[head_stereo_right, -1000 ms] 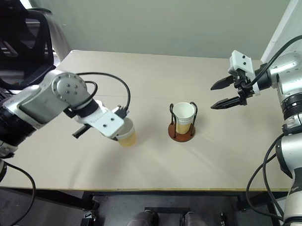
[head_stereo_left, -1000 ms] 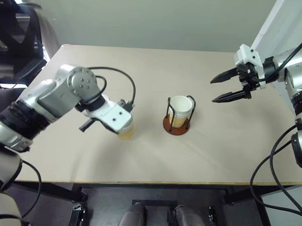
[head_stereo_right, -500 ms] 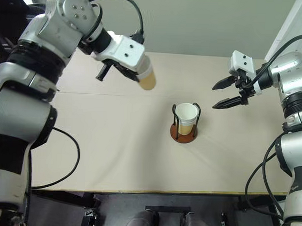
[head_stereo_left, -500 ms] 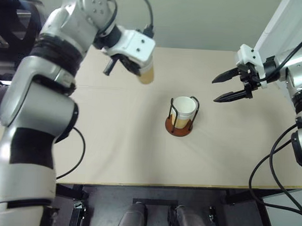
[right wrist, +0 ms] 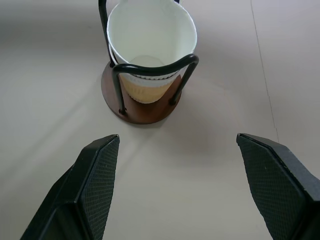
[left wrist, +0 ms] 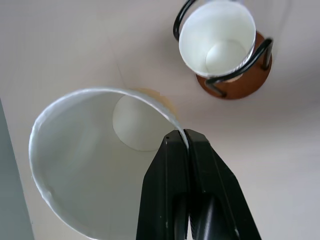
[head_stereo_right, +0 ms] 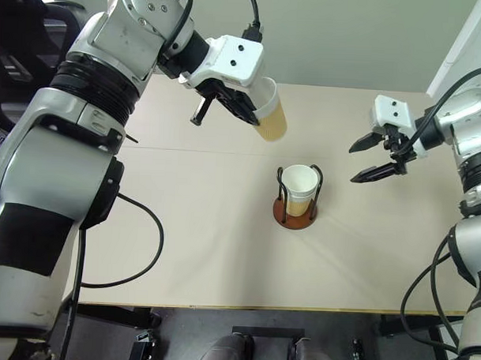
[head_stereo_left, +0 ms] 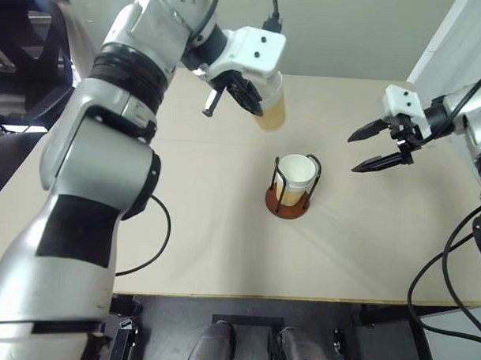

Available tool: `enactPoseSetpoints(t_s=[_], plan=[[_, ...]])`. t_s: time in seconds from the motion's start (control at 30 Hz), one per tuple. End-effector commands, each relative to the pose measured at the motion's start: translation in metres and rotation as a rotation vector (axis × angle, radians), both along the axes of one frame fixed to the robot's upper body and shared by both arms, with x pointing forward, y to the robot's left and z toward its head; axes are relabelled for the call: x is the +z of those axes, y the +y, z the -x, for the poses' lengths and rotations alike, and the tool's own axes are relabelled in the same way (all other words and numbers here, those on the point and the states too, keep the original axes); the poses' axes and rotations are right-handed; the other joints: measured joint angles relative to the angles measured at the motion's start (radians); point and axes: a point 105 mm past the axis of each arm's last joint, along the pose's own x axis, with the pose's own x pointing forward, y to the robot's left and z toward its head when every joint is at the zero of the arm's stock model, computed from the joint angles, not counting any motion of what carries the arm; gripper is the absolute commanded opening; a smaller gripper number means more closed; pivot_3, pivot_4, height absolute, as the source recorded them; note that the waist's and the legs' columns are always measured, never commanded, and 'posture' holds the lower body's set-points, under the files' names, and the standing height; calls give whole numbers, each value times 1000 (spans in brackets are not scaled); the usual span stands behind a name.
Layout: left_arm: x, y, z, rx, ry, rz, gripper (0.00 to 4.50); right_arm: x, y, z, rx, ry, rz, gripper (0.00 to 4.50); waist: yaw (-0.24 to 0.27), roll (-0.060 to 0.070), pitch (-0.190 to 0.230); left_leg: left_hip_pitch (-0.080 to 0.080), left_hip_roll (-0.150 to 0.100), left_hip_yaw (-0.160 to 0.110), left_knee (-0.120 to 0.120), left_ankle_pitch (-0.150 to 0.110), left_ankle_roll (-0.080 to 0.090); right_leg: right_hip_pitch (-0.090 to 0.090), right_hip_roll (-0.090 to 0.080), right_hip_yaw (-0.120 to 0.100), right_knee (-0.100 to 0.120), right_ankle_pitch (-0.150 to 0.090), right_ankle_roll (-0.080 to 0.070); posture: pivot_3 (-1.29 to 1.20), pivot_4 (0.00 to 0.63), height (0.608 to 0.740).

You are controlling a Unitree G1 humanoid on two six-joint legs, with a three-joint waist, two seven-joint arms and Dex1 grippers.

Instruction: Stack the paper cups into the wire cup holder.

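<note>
Paper cup (head_stereo_left: 273, 110) hangs tilted in the air, clamped by its rim in the left gripper (head_stereo_left: 245, 92), above and a little left and to the far side of the wire cup holder (head_stereo_left: 291, 188). Holder stands upright mid-table (head_stereo_left: 183, 225), with cups nested inside its black loops, white rim on top. Right gripper (head_stereo_left: 377, 148) hovers to the right of the holder, well apart from it, fingers spread wide, nothing between them.

Left wrist view: both black fingers (left wrist: 172, 185) pressed together on the cup wall (left wrist: 80, 165), one inside, one outside; white interior faces the camera. Holder (left wrist: 235, 82) lies beyond on the table.

Right wrist view: two fingers (right wrist: 97, 175) far apart, holder (right wrist: 145, 102) and its nested cups (right wrist: 150, 45) beyond the gap between them.
</note>
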Motion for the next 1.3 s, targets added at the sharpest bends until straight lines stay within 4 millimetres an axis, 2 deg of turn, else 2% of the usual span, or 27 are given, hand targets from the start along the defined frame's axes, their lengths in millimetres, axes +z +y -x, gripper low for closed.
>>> enactPoseSetpoints(t_s=[0.03,0.37,0.7,1.07,1.3], plan=[[16,-11,11,-53,-4,31,24,21,2,4,12,-43,-42,3812,0,0,0,0,0,0,1,0,0,0,0,0,0,0,0,0,150,740],[-4,-33,18,-124,84,59,24,34,-1,12,9,-44,-91,3812,0,0,0,0,0,0,14,-1,2,2,0,0,4,1,2,0,150,740],[-30,-35,24,-157,156,12,24,32,-6,10,-5,-53,-90,3812,0,0,0,0,0,0,16,0,3,3,0,0,5,3,4,0,150,740],[-35,-42,26,-178,160,3,24,34,-3,10,3,-58,-89,3812,2,0,0,0,0,1,17,0,3,3,0,0,5,3,4,0,150,740],[-45,-39,21,-173,148,-34,24,34,-5,11,1,-57,-90,3812,1,0,0,0,0,1,17,0,3,3,0,0,6,3,4,0,150,740]])
